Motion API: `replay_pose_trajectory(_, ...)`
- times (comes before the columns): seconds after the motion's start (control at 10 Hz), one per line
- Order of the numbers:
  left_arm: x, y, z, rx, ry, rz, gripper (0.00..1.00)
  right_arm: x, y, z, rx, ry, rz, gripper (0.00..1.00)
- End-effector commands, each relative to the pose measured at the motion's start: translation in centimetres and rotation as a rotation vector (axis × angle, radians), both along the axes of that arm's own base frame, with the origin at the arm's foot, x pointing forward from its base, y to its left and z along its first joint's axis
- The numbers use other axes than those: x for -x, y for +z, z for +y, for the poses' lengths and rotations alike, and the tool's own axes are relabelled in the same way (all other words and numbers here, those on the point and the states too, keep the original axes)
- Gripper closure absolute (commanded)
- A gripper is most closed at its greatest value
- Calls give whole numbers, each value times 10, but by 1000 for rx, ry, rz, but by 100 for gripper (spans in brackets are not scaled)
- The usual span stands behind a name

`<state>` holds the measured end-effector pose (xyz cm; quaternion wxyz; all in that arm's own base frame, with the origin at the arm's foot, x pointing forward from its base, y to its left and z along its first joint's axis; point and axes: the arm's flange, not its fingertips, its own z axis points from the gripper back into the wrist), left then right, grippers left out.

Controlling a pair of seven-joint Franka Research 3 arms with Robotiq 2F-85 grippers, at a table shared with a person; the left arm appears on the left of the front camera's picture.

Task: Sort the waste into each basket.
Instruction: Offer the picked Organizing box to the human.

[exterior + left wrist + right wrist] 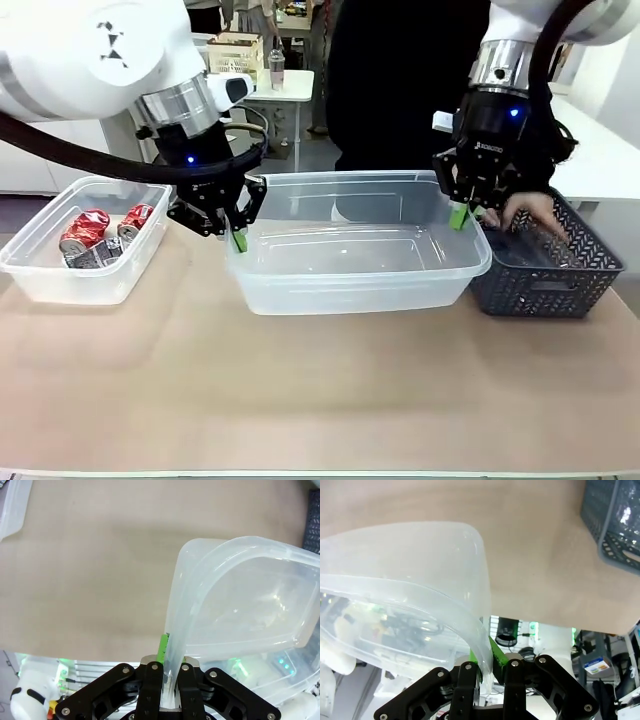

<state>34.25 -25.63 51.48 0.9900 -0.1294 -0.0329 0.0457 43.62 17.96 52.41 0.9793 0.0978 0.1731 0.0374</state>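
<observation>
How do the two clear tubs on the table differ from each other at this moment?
The middle tub is larger; the left tub is smaller. The left tub holds crushed cans; the middle tub is empty. The left end effector and right end effector each clamp the middle tub's rim; nothing grips the left tub. Both are clear, rectangular plastic.

The big tub [350, 262] and the small tub [60, 275] are clear and colourless. The crushed cans [100, 236] are red and silver. The lattice-walled basket [560, 280] is dark blue-grey, the table [300, 390] plain beige, and the gripper pads [238, 240] bright green.
</observation>
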Motion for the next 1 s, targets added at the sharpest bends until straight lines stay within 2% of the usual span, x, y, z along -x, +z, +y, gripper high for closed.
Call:
replay_pose_trajectory(0.0, 1, 2, 1, 24, 40, 0, 100, 3, 0, 0, -5, 2, -4, 100)
replay_pose_trajectory(0.9, 1, 2, 1, 24, 40, 0, 100, 3, 0, 0, -5, 2, -4, 100)
